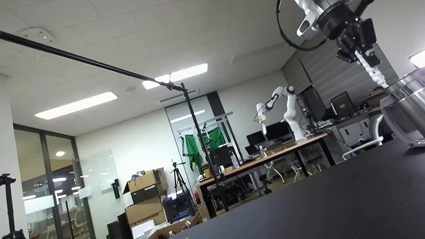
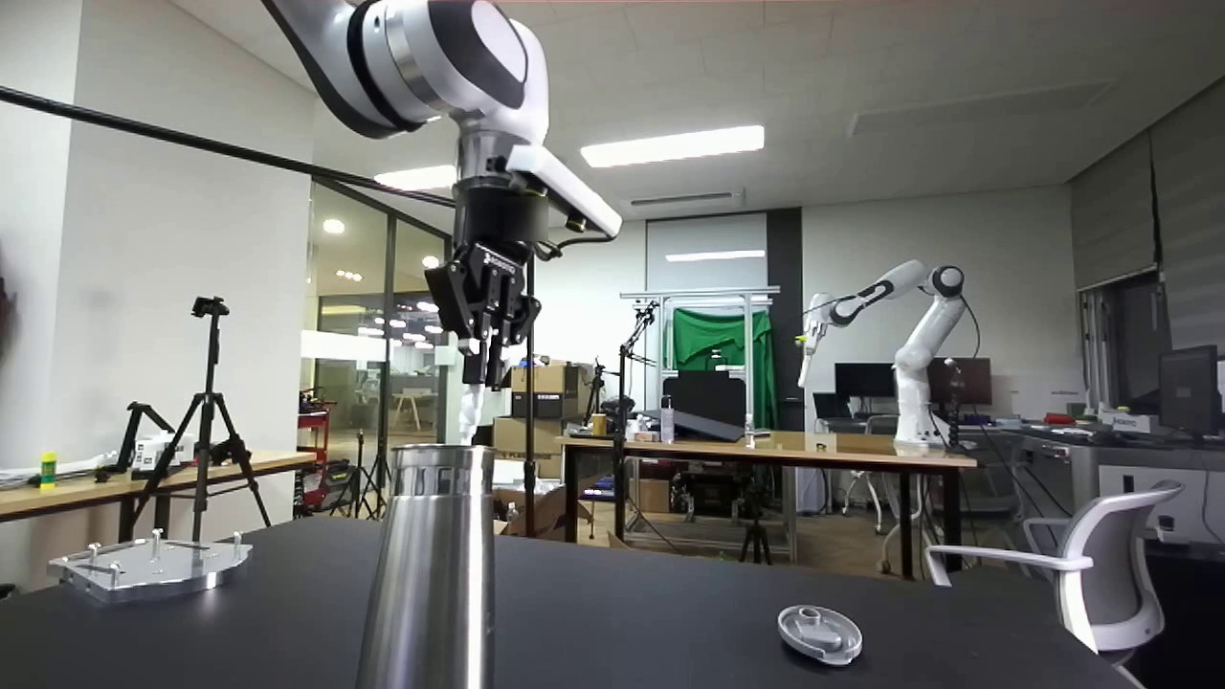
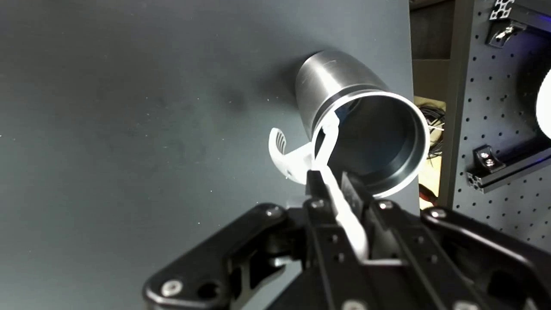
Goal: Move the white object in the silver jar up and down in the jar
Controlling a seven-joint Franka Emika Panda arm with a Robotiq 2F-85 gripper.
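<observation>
1. The claw (image 3: 332,180) is held narrow, with the white object (image 2: 471,413) pinched inside it and slightly tilted.
2. The lower end of this object is seen at the mouth of the silver jar (image 2: 433,574), near the rim; how deep it is put cannot be told.
3. The jar is stood upright on the dark worktop (image 2: 651,612).
4. In an exterior view, a round greyish piece (image 2: 820,635) is placed on the worktop, well apart from the jar.
</observation>
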